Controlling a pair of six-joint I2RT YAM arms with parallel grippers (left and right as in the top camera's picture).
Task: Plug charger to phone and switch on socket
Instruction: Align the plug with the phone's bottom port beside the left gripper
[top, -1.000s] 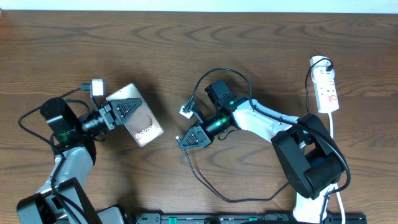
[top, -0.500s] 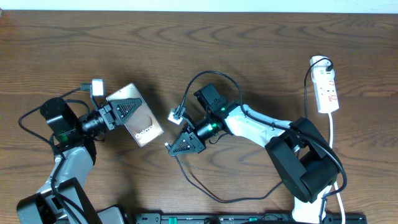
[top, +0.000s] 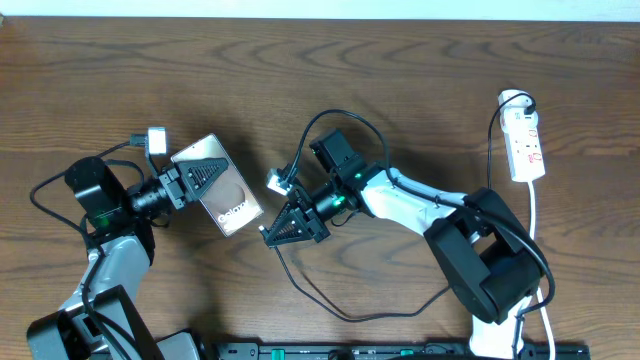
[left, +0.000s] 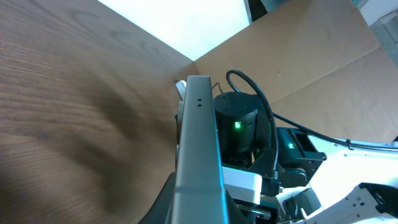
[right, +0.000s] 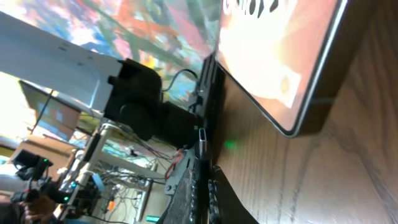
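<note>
- From above, the left claw (top: 203, 177) is clenched on the top end of the phone (top: 238, 207), a flat brown slab with white lettering that sticks out ahead of its tips.
- The right claw (top: 270, 234) is clamped on the plug end of the charger (top: 330, 311), with the phone's lower corner just beyond its tips. The thin black cable trails behind it in a loose loop over the grained wooden table (top: 400, 60).
- The white power strip (top: 527, 146) lies well behind the right claw, untouched.
- From the left wrist, the phone (left: 199, 143) shows as a thin, smooth metallic edge rising out of the left claw (left: 198, 211). The right arm (left: 239, 127) faces it from the right.
- From the right wrist, a small silver plug tip (right: 201, 142) pokes out of the right claw (right: 204, 175). The phone (right: 273, 50) is ahead and to one side, its face glossy and glaring and its corner rounded.
- I cannot make out the phone's port, so alignment is hard to judge.
- An off-line tip would scrape the casing or bend.
- A push could swing or slide the slick phone in the left claw, which pinches only one end.
- The slack loop might also snag.
</note>
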